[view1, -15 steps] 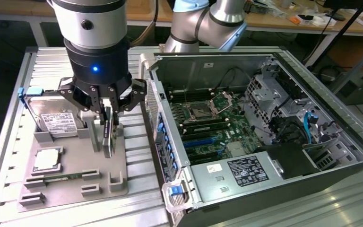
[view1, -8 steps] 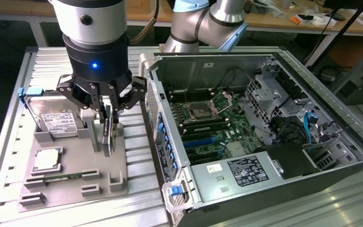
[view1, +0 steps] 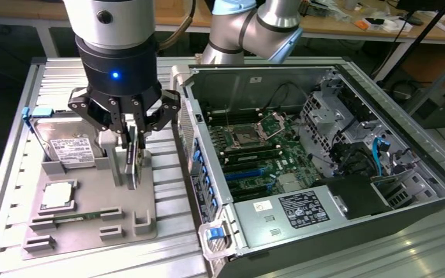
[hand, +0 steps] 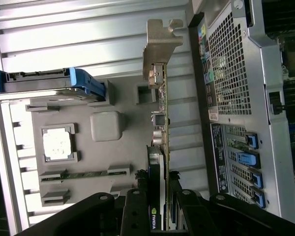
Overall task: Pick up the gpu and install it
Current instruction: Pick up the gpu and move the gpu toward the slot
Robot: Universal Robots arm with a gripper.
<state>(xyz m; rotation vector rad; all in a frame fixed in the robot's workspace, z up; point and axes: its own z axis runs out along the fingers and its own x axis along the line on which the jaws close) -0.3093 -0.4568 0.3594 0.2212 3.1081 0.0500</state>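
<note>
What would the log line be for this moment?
gripper: shut on gpu | gpu: upright on edge over gray tray | case: side open, gpu not yet installed

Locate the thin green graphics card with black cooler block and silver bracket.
On the exterior view's left, the graphics card is held on edge above the grey tray, in the gripper, beside the open computer case.

In the matt black gripper (view1: 132, 139), the gpu (hand: 162, 147) shows a green board and dull silver metal bracket (hand: 160, 42). Under it, a matt grey plastic tray (view1: 91, 194) lies on a ribbed bare-metal table (view1: 168, 258).
</note>
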